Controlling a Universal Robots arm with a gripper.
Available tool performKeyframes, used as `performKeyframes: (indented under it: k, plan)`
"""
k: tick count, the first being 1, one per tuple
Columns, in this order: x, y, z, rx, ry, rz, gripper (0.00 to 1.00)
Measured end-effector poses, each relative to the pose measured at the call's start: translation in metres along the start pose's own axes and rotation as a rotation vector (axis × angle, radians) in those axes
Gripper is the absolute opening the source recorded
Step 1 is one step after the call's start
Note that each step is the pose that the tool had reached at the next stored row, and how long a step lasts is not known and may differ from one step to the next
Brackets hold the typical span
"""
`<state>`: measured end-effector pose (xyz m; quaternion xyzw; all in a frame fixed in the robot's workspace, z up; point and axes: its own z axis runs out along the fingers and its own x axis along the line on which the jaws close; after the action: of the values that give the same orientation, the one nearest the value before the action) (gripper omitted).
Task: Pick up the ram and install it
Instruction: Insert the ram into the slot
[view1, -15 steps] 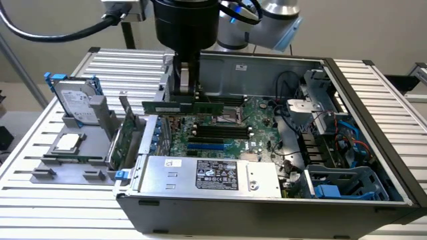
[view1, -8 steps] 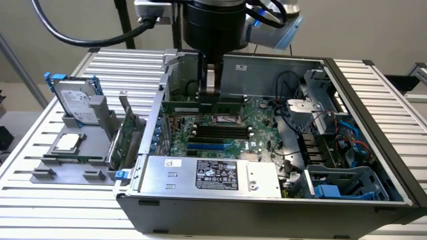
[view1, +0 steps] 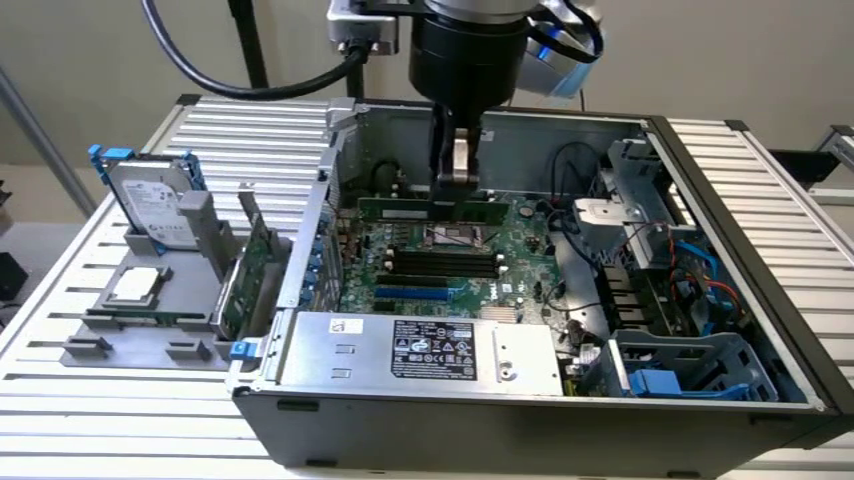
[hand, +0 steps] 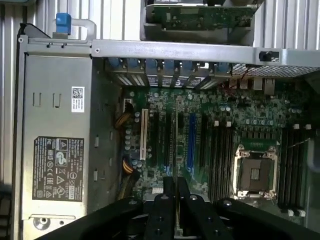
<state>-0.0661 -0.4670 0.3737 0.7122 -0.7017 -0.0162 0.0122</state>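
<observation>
Slatted metal table (view1: 747, 180): open computer case (view1: 534, 430), grey parts rack (view1: 127, 350) beside.

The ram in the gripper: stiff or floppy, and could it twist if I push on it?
Probably stiff: the ram hangs straight and level from the gripper. Likely light, being a thin, narrow board. It may pivot when pushed, since it is pinched at one spot, leaving both ends free.

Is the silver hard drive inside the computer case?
No, the hard drive stands upright in a gray holder outside the computer case.
</observation>
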Motion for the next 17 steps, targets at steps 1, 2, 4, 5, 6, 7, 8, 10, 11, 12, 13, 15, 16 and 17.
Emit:
performKeyframes:
  k: [1, 2, 4, 5, 6, 7, 8, 10, 11, 12, 13, 15, 16, 17]
  plan:
    - [-0.004, -0.0011, 0.0018, 0.0000, 0.0000, 0.000, 0.00]
    - [-0.009, -0.0021, 0.0036, 0.0000, 0.0000, 0.000, 0.00]
    - [-0.018, -0.0040, 0.0072, 0.0000, 0.0000, 0.000, 0.00]
    - [-0.022, -0.0049, 0.0089, 0.0000, 0.0000, 0.000, 0.00]
    - [-0.027, -0.0057, 0.0107, 0.0000, 0.0000, 0.000, 0.00]
    - [-0.031, -0.0066, 0.0127, 0.0000, 0.0000, 0.000, 0.00]
    - [-0.036, -0.0074, 0.0145, 0.0000, 0.0000, 0.000, 0.00]
    - [-0.045, -0.0088, 0.0181, 0.0000, 0.0001, 0.000, 0.00]
    - [-0.049, -0.0096, 0.0199, 0.0000, 0.0000, 0.000, 0.00]
    - [-0.053, -0.0103, 0.0217, 0.0000, 0.0000, 0.000, 0.00]
    - [-0.058, -0.0111, 0.0236, 0.0000, 0.0000, 0.000, 0.00]
    - [-0.066, -0.0127, 0.0272, 0.0000, -0.0001, 0.000, 0.00]
    - [-0.070, -0.0136, 0.0290, 0.0000, -0.0001, 0.000, 0.00]
    - [-0.073, -0.0150, 0.0308, 0.0000, 0.0000, 0.000, 0.00]
